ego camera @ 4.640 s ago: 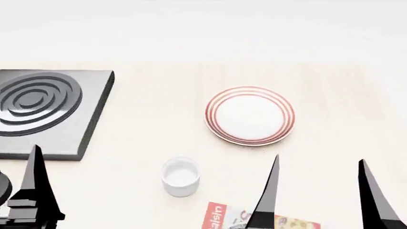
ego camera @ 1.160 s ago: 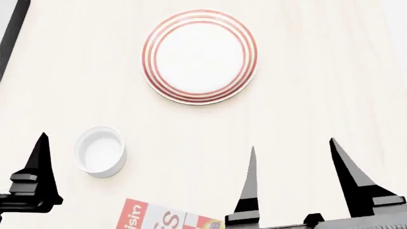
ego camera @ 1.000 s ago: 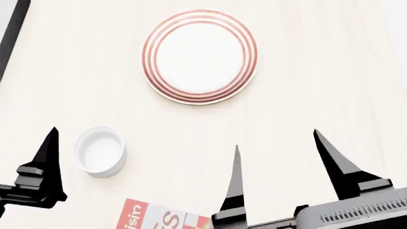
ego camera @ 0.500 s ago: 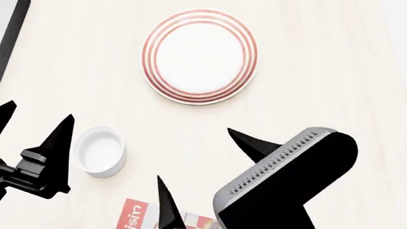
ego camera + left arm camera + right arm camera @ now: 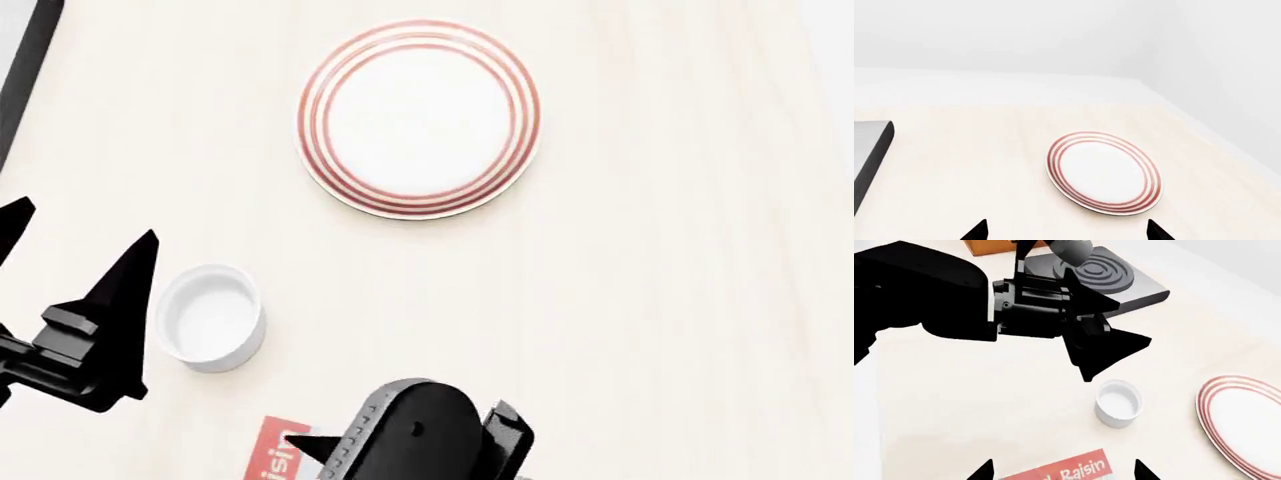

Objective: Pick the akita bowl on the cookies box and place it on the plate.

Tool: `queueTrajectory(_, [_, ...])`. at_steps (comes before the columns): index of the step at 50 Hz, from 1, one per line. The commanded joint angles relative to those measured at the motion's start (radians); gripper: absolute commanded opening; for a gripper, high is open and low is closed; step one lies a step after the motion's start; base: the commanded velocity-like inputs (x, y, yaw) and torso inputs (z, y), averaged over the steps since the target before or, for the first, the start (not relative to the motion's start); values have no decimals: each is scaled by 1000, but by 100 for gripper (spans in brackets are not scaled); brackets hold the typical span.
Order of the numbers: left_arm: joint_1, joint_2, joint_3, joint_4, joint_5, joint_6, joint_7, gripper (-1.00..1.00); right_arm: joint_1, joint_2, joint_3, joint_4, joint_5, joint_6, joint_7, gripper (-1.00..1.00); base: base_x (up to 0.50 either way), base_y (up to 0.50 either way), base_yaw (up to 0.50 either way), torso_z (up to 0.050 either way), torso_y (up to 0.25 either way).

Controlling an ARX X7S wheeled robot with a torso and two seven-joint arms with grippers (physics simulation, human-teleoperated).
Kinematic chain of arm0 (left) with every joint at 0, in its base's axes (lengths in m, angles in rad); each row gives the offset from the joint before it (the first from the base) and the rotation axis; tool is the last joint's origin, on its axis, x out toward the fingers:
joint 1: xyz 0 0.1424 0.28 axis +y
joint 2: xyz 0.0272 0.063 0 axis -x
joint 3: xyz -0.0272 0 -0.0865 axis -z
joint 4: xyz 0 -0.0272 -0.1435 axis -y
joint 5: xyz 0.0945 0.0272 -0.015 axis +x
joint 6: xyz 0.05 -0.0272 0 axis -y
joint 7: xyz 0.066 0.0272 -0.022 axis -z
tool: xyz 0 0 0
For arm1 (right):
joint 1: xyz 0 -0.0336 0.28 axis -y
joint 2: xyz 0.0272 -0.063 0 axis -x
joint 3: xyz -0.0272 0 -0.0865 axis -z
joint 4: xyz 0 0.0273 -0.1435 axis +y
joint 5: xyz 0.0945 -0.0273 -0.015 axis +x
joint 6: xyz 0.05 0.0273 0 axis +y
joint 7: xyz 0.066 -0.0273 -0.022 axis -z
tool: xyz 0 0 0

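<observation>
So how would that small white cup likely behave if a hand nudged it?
The white cup looks rigid and glossy, so it probably slides over the smooth table rather than deforming. Its squat, wide shape suggests it resists tipping. Upright, it should not roll.

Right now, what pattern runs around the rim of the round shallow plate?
Thin red concentric rings on the white round plate, clearest in the head view.

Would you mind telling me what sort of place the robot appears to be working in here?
Most likely a simulated kitchen counter: a pale wooden worktop carries a stove burner with concentric rings, a red-ringed plate, a small white cup and a cookies box.
</observation>
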Motion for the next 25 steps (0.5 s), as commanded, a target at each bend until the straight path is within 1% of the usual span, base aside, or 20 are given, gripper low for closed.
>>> queueTrajectory(1, [-1,-1,4,7,0,-1,-8,100,140,-38,-164,-1,174,-28,117,100,0,0,0,0,0])
queueTrajectory(2, [4,-2,6,8,2,2,-5,100,155,-47,-192,0,193,-31,132,100,0,0,0,0,0])
queueTrajectory(14, [12,-6,1,9,-2,13,0,100,231,-112,-322,-9,274,-73,221,100,0,0,0,0,0])
queueTrajectory(20, [17,-5,3,11,1,18,-1,100,258,-132,-423,2,280,-43,277,100,0,0,0,0,0])
queueTrajectory(25, [17,-5,7,7,5,22,1,100,289,-154,-541,17,299,-19,333,100,0,0,0,0,0])
